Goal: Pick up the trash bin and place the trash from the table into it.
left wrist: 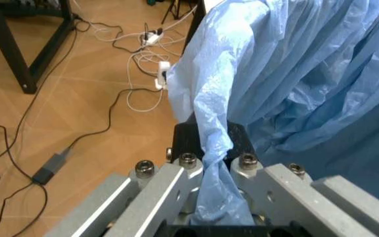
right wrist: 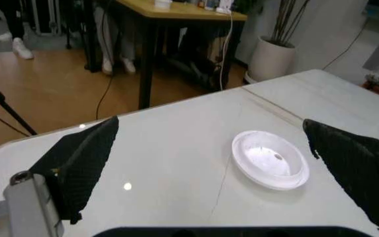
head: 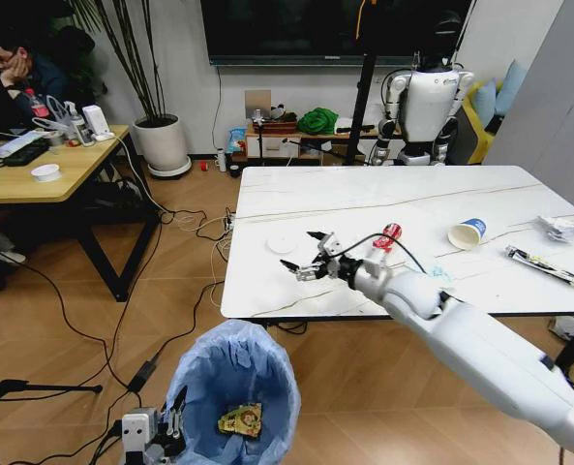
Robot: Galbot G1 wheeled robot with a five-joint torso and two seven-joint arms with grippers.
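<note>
The trash bin (head: 238, 373), lined with a crinkled light-blue bag (left wrist: 295, 74), stands low in front of the table (head: 364, 194). A yellow wrapper (head: 240, 419) lies inside it. My left gripper (head: 166, 431) (left wrist: 212, 145) is shut on the bag at the bin's rim. Over the table's near left part my right gripper (head: 306, 256) (right wrist: 222, 163) is open, just short of the white disc (head: 283, 244) (right wrist: 270, 159), which lies ahead between its black pads (right wrist: 81, 163). Further right lie a crushed red can (head: 390, 235), a blue-and-white paper cup (head: 468, 233), crumpled white paper (head: 558, 228) and a long dark wrapper (head: 546, 266).
A light wooden desk (head: 45, 179) with a seated person behind it stands at the left. Cables (head: 185, 228) run over the wooden floor between the desk and the table. Another robot (head: 427, 102), a low shelf and a plant pot (head: 161, 143) stand along the back wall.
</note>
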